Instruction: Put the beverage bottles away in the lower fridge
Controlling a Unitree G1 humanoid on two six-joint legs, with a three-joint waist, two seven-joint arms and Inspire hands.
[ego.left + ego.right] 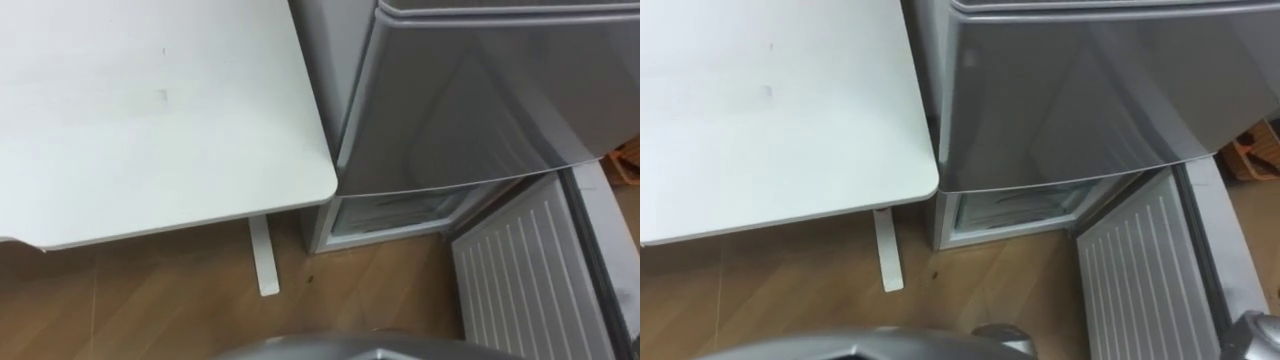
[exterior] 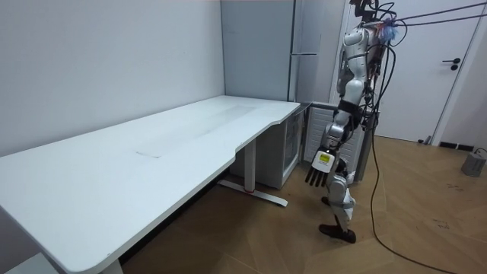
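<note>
Room view gives you the robot standing on the wood floor [image 2: 426, 190] at the worktop's [image 2: 114, 175] far end, just beside the fridge [image 2: 308, 84]. Its left hand [image 2: 318, 169] hangs by its thigh, fingers relaxed and holding nothing. From the eye views you look down on the worktop's rounded corner at left and the fridge's grey upper door [image 1: 480, 90] ahead. Below it the lower door [image 1: 520, 275] stands swung open to the right, ribbed white inner face up, leaving the lower compartment [image 1: 395, 212] uncovered.
</note>
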